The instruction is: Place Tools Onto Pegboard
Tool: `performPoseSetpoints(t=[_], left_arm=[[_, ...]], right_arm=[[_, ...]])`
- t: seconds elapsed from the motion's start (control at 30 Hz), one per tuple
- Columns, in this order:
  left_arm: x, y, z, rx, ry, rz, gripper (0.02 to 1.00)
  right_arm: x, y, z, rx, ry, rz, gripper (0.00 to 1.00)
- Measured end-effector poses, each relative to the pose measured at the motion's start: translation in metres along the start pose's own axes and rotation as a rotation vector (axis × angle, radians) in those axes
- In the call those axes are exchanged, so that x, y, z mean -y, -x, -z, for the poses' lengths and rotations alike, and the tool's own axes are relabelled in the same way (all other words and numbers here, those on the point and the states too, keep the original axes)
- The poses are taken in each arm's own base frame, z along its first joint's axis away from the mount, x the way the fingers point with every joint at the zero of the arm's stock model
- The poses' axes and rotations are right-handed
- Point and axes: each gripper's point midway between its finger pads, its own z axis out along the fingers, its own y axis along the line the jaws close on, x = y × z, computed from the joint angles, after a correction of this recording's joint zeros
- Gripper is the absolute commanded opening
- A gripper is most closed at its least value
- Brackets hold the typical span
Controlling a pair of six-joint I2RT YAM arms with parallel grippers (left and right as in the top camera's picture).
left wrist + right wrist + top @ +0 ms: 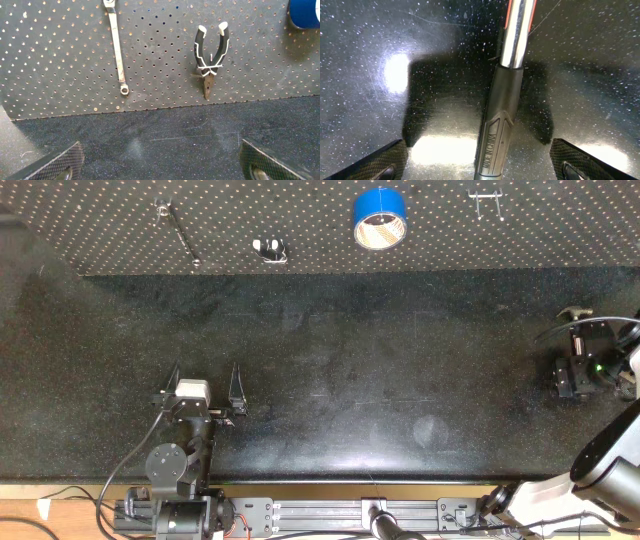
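Pegboard [300,210] runs along the far edge of the surface [380,370].

- **On the board:** wrench [177,228] at left, pliers [270,248] next, blue tape [380,220] past the middle, and a bare hook [487,202] toward the right. There is free board between the tape and the hook, and right of the hook.
- **Left gripper** [205,380]: sits near the front edge on the left half, with the fingers released, spread wide and holding nothing.
- **Left wrist view:** it faces the board [60,60]. The wrench [116,45] hangs tilted slightly and the pliers [211,55] hang nose down with handles up. The edge of the tape [305,12] shows at the corner. A bare strip of surface [165,130] lies between the gripper [160,150] and the foot of the board.
- **Right gripper** [580,340]: sits at the far right edge of the surface, well apart from the board items.
- **Tool** [575,313]: lies flat on the surface there, its end poking out beyond the gripper toward the board.
- **Right wrist view:** the tool [510,50] has a chrome shaft and a dark grip and runs lengthwise between the fingers. The gripper [477,146] is low over it. The fingers are released, one each side of the grip with gaps, not touching it.
- **Surface** [380,40]: glossy around the tool. The wide middle of the surface between the arms is open.
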Motion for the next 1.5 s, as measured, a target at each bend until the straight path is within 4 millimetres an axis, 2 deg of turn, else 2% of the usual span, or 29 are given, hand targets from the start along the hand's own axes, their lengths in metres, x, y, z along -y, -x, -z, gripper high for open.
performPoseSetpoints(t=[0.03,0.07,0.1,0.13,0.2,0.3,0.37,0.63,0.7,0.73,0.87,0.93,1.07,1.17,1.23,1.3,1.5], left_arm=[[0.0,0.0,0.0,0.0,0.0,0.0,0.996],[0.0,0.0,0.0,0.0,0.0,0.0,0.996],[0.0,0.0,0.0,0.0,0.0,0.0,0.996],[0.0,0.0,0.0,0.0,0.0,0.0,0.996],[0.0,0.0,0.0,0.0,0.0,0.0,0.996],[0.0,0.0,0.0,0.0,0.0,0.0,0.996],[0.0,0.0,0.0,0.0,0.0,0.0,0.996],[0.0,0.0,0.0,0.0,0.0,0.0,0.996],[0.0,0.0,0.0,0.0,0.0,0.0,0.996],[0.0,0.0,0.0,0.0,0.0,0.0,0.996],[0.0,0.0,0.0,0.0,0.0,0.0,0.996],[0.0,0.0,0.0,0.0,0.0,0.0,0.996],[0.0,0.0,0.0,-0.001,0.0,0.0,0.996],[0.0,0.0,0.0,-0.001,0.0,0.0,0.996],[0.0,0.0,0.0,-0.001,0.0,0.0,0.996],[0.0,0.0,0.0,-0.001,0.0,0.0,0.996],[0.0,0.0,0.0,0.0,0.0,0.0,0.996]], right_arm=[[-0.001,-0.001,-0.004,-0.008,0.011,-0.001,0.912],[-0.001,-0.001,-0.004,-0.007,0.011,-0.001,0.858],[-0.001,-0.001,-0.004,-0.008,0.011,-0.001,0.737],[-0.001,0.0,-0.004,-0.007,0.011,0.002,0.538],[0.0,0.0,-0.004,-0.006,0.008,0.008,0.343],[0.001,0.001,-0.004,-0.003,0.004,0.01,0.213],[0.001,0.001,-0.004,-0.002,0.001,0.01,0.082],[0.001,0.001,-0.002,-0.002,0.002,0.01,0.075],[-0.005,-0.004,0.001,-0.012,0.024,0.009,0.075],[-0.011,-0.006,0.008,-0.006,0.039,0.008,0.075],[-0.028,0.0,0.075,0.169,-0.008,0.005,0.075],[-0.046,0.001,0.108,0.274,0.001,0.01,0.077],[-0.084,0.012,0.156,0.481,0.046,0.055,0.075],[-0.13,0.033,0.173,0.563,0.099,0.196,0.077],[-0.145,0.051,0.185,0.628,0.109,0.23,0.075],[-0.146,0.063,0.195,0.683,0.102,0.217,0.075],[-0.159,0.083,0.207,0.76,0.104,0.264,0.075]])
